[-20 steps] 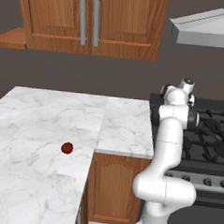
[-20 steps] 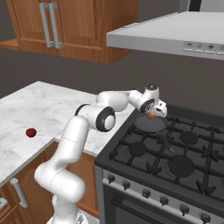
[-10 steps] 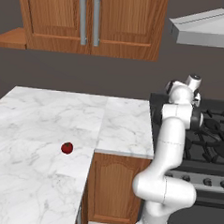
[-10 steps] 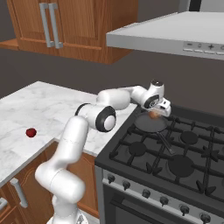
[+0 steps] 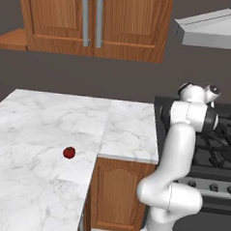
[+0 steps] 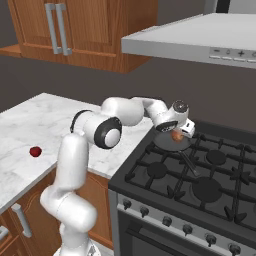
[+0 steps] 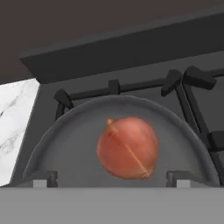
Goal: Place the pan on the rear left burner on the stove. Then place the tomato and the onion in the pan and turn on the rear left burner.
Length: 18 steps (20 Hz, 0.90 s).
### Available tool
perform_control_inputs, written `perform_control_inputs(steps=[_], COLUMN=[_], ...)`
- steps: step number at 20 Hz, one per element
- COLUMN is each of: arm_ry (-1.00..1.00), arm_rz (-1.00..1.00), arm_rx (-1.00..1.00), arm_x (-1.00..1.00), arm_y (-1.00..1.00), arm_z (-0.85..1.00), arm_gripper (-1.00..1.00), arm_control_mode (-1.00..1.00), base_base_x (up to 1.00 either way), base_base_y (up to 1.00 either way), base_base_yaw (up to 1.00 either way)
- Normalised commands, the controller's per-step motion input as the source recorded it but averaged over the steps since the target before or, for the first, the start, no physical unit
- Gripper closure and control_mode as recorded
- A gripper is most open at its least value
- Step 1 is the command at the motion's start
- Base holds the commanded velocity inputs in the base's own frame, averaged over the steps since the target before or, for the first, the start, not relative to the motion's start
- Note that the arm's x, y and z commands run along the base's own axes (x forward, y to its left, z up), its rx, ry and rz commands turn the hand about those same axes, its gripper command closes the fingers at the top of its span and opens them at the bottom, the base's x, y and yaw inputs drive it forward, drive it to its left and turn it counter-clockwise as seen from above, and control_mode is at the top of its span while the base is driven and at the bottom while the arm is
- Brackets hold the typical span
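Pan (image 6: 169, 142) sits on the rear left burner of the stove (image 6: 200, 185), short dark handle (image 6: 189, 163) pointing toward the stove front. In the hand view the pan (image 7: 74, 144) lies on the black grate bars (image 7: 175, 83) with the stove back wall behind it.

Onion (image 7: 127, 147) is inside the pan, roughly centred, resting on the pan floor. From the right base view the onion (image 6: 176, 135) shows as an orange-brown ball just under the wrist, over the pan.

Gripper (image 7: 111, 178) is directly above the onion. The fingers (image 7: 43, 178) stand wide, one tip on each side of the onion, clear of it, nothing held. In the right base view the gripper (image 6: 178, 133) hangs over the pan at the back left corner of the stove, arm stretched out across the worktop edge.

Tomato (image 5: 69, 152) is not in the pan: it lies on the white marble worktop (image 5: 44, 132), well apart from the stove, near the seam where the worktop turns the corner. Right base view has the tomato (image 6: 35, 151) far left on the worktop (image 6: 30, 125).

Knobs (image 6: 187, 229) run along the silver front panel; cannot tell their positions. No flame visible at the burner. Range hood (image 6: 200, 40) above the stove, wooden wall cabinets (image 5: 94, 19) over the worktop.
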Motion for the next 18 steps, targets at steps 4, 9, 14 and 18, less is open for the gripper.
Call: perform_control_inputs(steps=[4,9,14,18], arm_ry=[-0.52,-0.37,-0.21,-0.04], arm_rz=[-0.01,-0.03,-0.01,0.0], arm_rx=[0.0,0.0,0.0,0.0], arm_x=[-0.54,-0.68,-0.78,-0.76], arm_y=[0.51,0.35,0.13,0.11], arm_z=[0.21,0.58,0.96,1.0], arm_gripper=[-1.0,-1.0,-1.0,-1.0], arm_control_mode=[-1.0,-1.0,-1.0,-1.0], base_base_x=[0.0,0.0,0.0,0.0], base_base_y=[0.0,0.0,0.0,0.0], base_base_yaw=[0.0,0.0,0.0,0.0])
